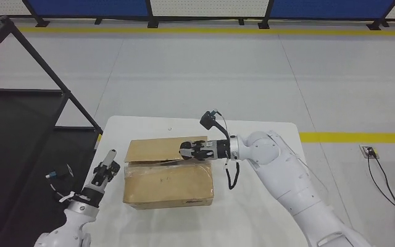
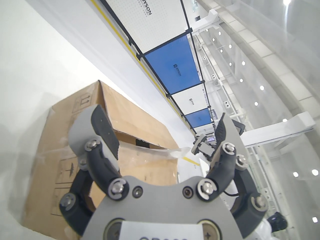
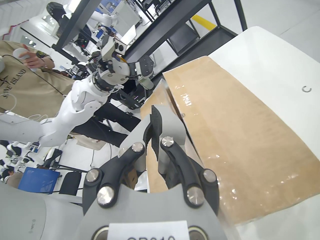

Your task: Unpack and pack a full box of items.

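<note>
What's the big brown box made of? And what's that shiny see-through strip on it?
The box looks like cardboard. It is plain brown and dull, with stiff flat flaps that bend along creases. The tape is probably thin clear plastic. It is glossy and see-through and catches the light, and one strip stretches loose off the top of the box.

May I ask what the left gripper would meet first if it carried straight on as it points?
Probably the cardboard box: in the wrist view it lies ahead of the open left gripper. From above, the line runs near the box's far corner on that side, so it may only graze.
</note>
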